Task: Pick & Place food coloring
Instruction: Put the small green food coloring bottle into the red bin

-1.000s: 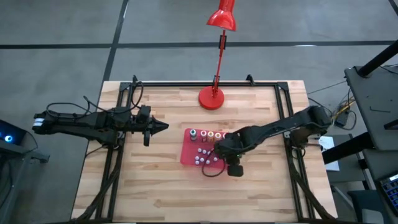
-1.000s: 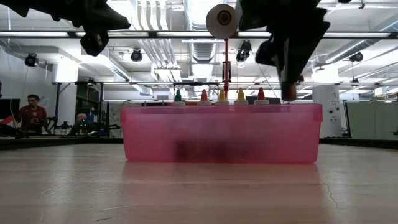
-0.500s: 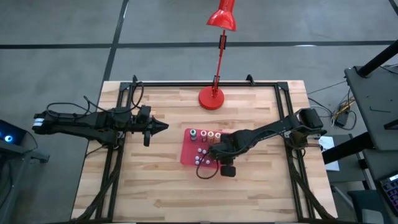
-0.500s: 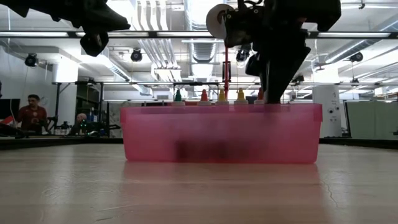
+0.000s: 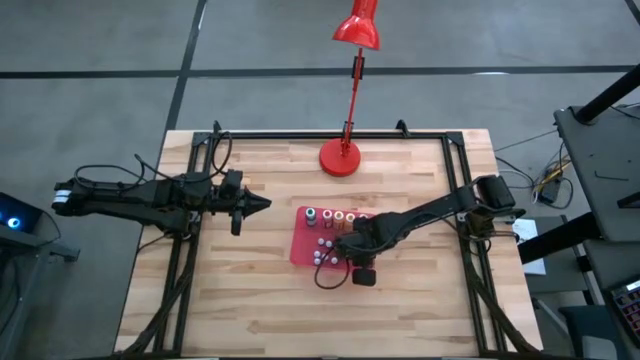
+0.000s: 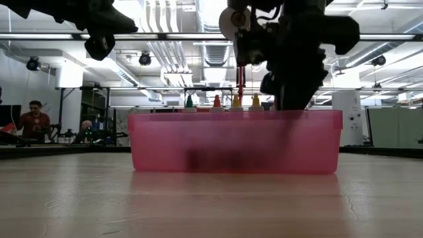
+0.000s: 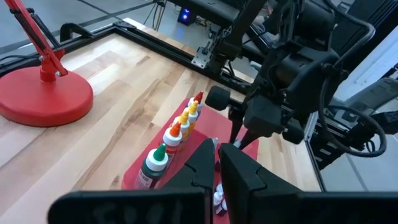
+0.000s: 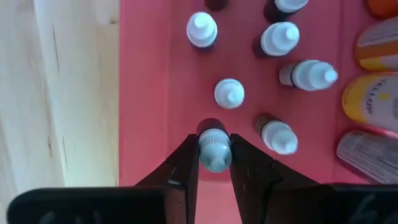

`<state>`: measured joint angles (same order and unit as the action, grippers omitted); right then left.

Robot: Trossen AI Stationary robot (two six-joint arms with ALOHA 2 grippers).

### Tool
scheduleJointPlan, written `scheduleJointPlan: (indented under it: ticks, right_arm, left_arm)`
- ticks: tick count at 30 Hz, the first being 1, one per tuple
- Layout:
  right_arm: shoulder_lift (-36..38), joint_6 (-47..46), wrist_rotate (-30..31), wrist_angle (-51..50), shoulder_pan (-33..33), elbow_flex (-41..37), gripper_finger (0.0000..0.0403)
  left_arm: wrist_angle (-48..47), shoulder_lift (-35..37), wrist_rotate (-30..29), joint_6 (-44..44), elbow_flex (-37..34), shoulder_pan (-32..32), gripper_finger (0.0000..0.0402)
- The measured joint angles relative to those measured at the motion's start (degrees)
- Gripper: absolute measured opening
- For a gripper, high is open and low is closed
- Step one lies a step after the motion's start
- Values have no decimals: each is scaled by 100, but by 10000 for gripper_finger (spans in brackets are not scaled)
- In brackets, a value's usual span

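Observation:
A flat red tray (image 5: pixel 300 245) lies mid-table. Along its far side stands a row of food coloring bottles (image 7: pixel 177 127) with green, orange, yellow and red caps. Several small white-capped bottles (image 8: pixel 229 93) stand loose on the tray floor. My right gripper (image 8: pixel 214 158) reaches down into the tray near its near wall, shut on one more small white-capped bottle (image 8: pixel 214 149). My left gripper (image 5: pixel 262 203) hangs shut above the table, left of the tray and pointing at it, holding nothing. My right gripper pinches the small bottle at its white cap (image 8: pixel 214 144), one finger (image 8: pixel 186 163) on each side. The fingers come from above, pointing steeply down. The bottle stands upright inside the tray; whether its bottom rests on the tray floor I cannot tell.
A red desk lamp has its round base (image 5: pixel 340 157) at the table's far edge, behind the tray. Black frame rails (image 5: pixel 190 230) run along the table's left and right sides. In the low view, people (image 6: pixel 32 119) sit far off in the room.
My right gripper has sunk from above the tray's rim down into the tray and shifted a little toward the table's left, keeping the small bottle between its fingers. In the low view its fingertips now stand behind the tray wall.

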<state>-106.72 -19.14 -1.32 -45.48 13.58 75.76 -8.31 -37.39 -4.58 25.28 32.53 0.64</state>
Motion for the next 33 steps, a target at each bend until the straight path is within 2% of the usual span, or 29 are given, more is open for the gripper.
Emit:
scheduleJointPlan:
  ticks: [15,29,33]
  right_arm:
    - [-17,-45,6,506,-72,-451,66]
    - [-15,-30,26,607,-90,-534,66]
    - [-15,-23,23,606,-90,-534,77]
  left_arm:
    - [13,0,-2,0,-2,-2,0]
    - [11,0,-2,0,0,-2,0]
    - [11,0,-2,0,-1,-2,0]
